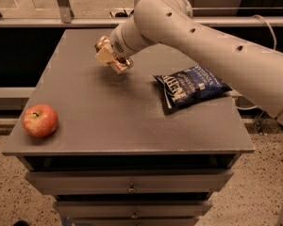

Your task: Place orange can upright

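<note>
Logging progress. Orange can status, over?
Gripper shut on small orange-copper metal can, above rear of grey table. Can tilted, not yet set down. Blue foil snack bag right, round red apple front-left, both apart.

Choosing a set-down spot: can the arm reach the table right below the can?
Probably yes: the end effector, gripping the can, hangs above bare table; the apple and chip bag lie well aside.

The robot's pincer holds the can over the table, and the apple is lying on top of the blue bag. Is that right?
Not quite. The camera view shows the apple on the bare table near a front corner, well apart from the blue bag, not on it. The rest holds: the pincer grips the orange can over the table.
</note>
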Robot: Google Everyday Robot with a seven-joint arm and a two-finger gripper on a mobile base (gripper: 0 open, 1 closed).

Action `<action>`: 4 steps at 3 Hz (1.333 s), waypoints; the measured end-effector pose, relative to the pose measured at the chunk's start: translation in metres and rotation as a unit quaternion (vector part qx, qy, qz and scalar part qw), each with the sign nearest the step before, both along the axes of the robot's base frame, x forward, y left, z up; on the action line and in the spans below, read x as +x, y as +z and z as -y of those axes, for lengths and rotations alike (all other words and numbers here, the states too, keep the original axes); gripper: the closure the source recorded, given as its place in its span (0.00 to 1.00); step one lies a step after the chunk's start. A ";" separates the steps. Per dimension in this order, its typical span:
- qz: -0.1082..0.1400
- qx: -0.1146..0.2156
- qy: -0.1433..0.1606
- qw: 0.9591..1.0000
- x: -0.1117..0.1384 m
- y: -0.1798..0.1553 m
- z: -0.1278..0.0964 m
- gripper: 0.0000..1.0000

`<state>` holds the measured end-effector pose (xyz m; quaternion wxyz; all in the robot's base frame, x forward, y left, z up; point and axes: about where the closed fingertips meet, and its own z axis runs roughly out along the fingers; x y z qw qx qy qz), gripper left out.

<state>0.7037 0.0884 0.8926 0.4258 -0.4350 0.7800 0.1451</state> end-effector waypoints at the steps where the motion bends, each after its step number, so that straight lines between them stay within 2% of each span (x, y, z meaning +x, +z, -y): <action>1: 0.057 0.042 0.027 0.997 -0.004 0.030 -0.027 1.00; 2: 0.062 0.059 0.025 0.996 -0.006 0.030 -0.031 1.00; 3: 0.079 0.094 0.019 0.992 -0.009 0.032 -0.031 1.00; 4: 0.122 0.154 0.018 0.980 -0.004 0.050 -0.039 1.00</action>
